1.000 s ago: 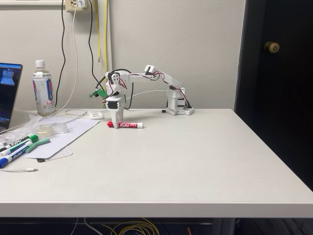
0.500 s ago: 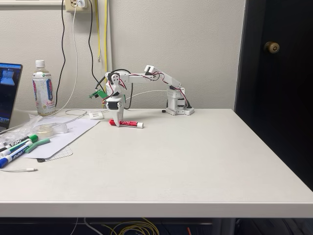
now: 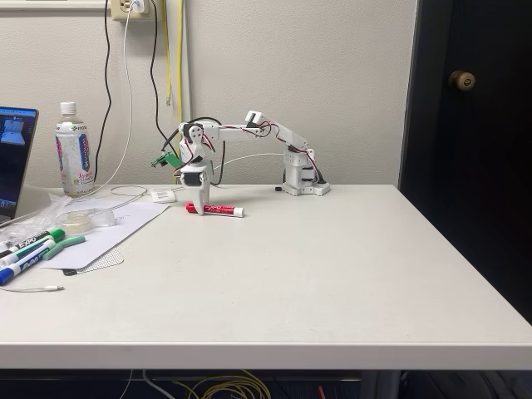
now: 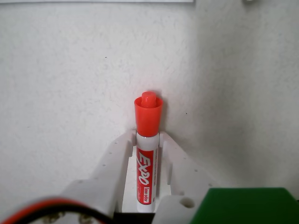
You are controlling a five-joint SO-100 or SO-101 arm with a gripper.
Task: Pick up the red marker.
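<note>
The red marker has a white barrel, a red "EXPO" label and a red cap. It sits near the table's back edge in the fixed view, its cap end at the left turned a little toward the back and both ends on the table. My white gripper points down over the cap end. In the wrist view the red marker runs lengthwise between the two white fingers, cap pointing away. The gripper is shut on the barrel just behind the cap.
At the left edge lie green- and blue-capped markers on a white sheet, with a loose cable in front. A bottle and a laptop stand behind them. The arm's base sits at the back.
Compared with a second ago, the marker's cap end has been pushed slightly toward the back by the closing gripper, so the marker now lies at a slant. Nothing has moved in the last half second.
</note>
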